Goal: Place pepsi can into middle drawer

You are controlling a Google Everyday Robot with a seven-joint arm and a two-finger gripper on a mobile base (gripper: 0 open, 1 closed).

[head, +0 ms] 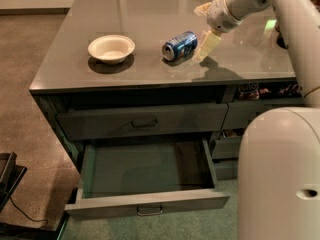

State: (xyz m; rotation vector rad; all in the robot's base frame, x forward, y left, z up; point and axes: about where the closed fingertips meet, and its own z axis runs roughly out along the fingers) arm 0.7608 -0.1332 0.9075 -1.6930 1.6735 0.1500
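Note:
The pepsi can (180,45) lies on its side on the grey counter top (150,14), right of the cream bowl (111,48). My gripper (205,28) hangs just right of the can, open, with one cream finger (206,45) close beside the can's right end and the other finger (202,8) farther back. The can is not between the fingers. The middle drawer (115,204) is pulled out below the counter, with its pale loop handle (150,211) at the front and nothing inside.
A closed taller drawer with a dark handle (144,123) sits above the open one. Narrower drawers (252,115) are at the right. My white body (280,174) fills the right foreground. A dark object with a cable (9,176) lies on the floor at left.

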